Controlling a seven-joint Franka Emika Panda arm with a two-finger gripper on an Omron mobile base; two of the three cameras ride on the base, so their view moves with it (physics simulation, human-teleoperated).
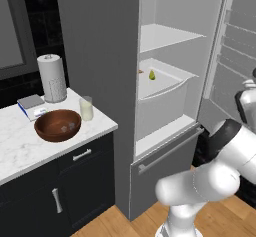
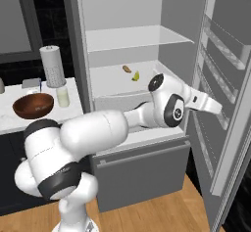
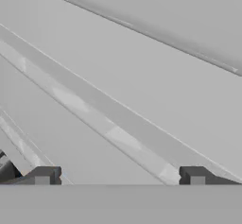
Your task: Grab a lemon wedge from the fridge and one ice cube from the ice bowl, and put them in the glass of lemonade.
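Observation:
The fridge (image 1: 100,56) stands open, its door (image 2: 228,79) swung out to the right. On a white shelf above the drawer lies the tiny yellow-green lemon wedge (image 1: 151,75) (image 2: 136,76). The reddish-brown ice bowl (image 1: 57,125) (image 2: 33,104) sits on the marble counter with pale ice cubes inside. Just right of it stands the glass of lemonade (image 1: 86,108) (image 2: 62,97). My hand (image 2: 208,104) reaches to the right of the wedge, close to the inner side of the door. My gripper (image 3: 120,176) is open with nothing between its fingertips, facing pale grey fridge surfaces.
A small orange-brown item (image 2: 126,69) lies just left of the wedge. On the counter (image 1: 20,151) a paper towel roll (image 1: 52,77) and a blue-edged object (image 1: 32,106) stand behind the bowl. The door's shelves (image 2: 220,45) jut inward beside my hand.

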